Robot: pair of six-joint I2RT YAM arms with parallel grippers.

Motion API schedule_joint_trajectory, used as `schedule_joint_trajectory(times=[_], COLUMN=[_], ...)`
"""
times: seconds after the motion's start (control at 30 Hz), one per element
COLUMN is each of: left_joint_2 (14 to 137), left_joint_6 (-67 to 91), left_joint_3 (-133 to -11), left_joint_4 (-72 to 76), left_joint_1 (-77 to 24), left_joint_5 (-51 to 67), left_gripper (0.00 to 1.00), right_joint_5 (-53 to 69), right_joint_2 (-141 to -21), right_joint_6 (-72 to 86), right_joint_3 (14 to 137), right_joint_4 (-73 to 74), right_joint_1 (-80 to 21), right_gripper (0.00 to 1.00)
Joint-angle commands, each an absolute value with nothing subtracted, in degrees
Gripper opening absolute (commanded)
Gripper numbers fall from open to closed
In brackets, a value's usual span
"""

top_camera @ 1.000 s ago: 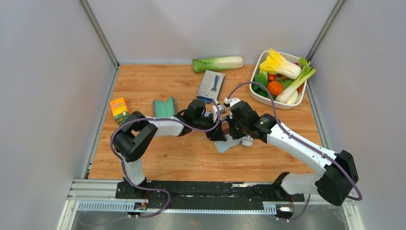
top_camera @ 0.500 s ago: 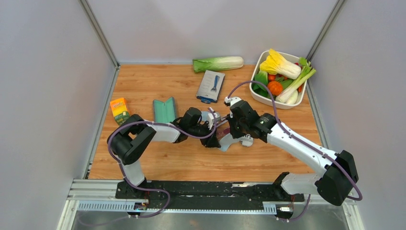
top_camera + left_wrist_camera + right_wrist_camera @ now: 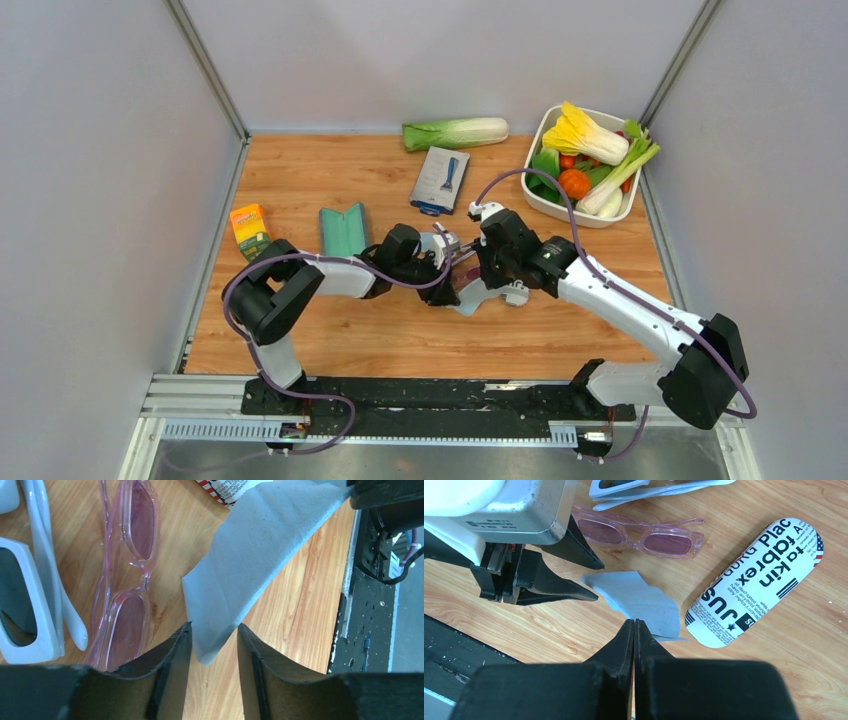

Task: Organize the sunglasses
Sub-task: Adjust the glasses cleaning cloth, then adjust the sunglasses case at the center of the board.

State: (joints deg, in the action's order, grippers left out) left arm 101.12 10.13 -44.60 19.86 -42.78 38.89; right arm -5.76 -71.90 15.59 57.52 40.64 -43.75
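Note:
The sunglasses [image 3: 145, 575] are a pink translucent pair lying on the wood, just beyond and right of my left gripper [image 3: 214, 627]; in the right wrist view the sunglasses [image 3: 644, 537] lie beyond the light blue cloth [image 3: 639, 600]. My right gripper [image 3: 634, 621] is shut on one edge of the cloth [image 3: 255, 555] and holds it up off the table. The left gripper [image 3: 596, 582] stands open, with the cloth's hanging corner between its fingers and a gap on both sides. From above, both grippers meet at the cloth [image 3: 470, 297] mid-table.
White-framed sunglasses [image 3: 30, 605] lie just left of the pink pair. A white printed case [image 3: 754, 580] lies right of the cloth. An open teal-lined case [image 3: 343, 228], an orange box [image 3: 248, 228], a grey packet [image 3: 440, 180], a cabbage [image 3: 455, 132] and a vegetable bowl [image 3: 533, 195] sit farther off.
My left gripper has shifted slightly toward the near left and its jaws have narrowed around the cloth's corner. The right arm has barely moved and still holds the cloth.

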Motion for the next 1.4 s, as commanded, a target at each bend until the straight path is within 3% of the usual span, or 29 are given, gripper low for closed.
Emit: schedule_joint_trajectory(times=[0.0, 0.2, 0.5, 0.67, 1.0, 1.37], left_joint_2=[97.9, 88.0, 72.5, 63.8, 67.2, 85.2], left_joint_6=[11.0, 12.9, 21.4, 28.4, 30.2, 27.1], left_joint_3=[-43.2, -44.1, -42.7, -45.1, -46.6, -51.8], left_joint_4=[21.0, 12.2, -4.1, -18.9, -20.8, -14.0], left_joint_1=[-43.2, -42.8, -36.8, -31.4, -15.3, -5.3], left_joint_5=[36.9, 25.6, 3.9, -20.1, -18.6, -6.2], left_gripper=[0.52, 0.70, 0.69, 0.70, 0.72, 0.68], right_joint_5=[-6.2, -5.9, -6.0, -5.7, -4.4, -3.8], right_joint_2=[-71.5, -72.3, -73.2, -73.3, -73.5, -73.2], right_joint_6=[15.5, 15.5, 15.5, 15.2, 15.2, 15.3], right_joint_3=[59.9, 59.6, 59.2, 59.1, 58.6, 58.2], right_joint_4=[40.2, 39.6, 39.1, 38.9, 38.1, 38.1], right_joint_1=[-43.9, -43.9, -43.9, -43.9, -43.9, -43.9], right_gripper=[0.00, 0.00, 0.00, 0.00, 0.00, 0.00])
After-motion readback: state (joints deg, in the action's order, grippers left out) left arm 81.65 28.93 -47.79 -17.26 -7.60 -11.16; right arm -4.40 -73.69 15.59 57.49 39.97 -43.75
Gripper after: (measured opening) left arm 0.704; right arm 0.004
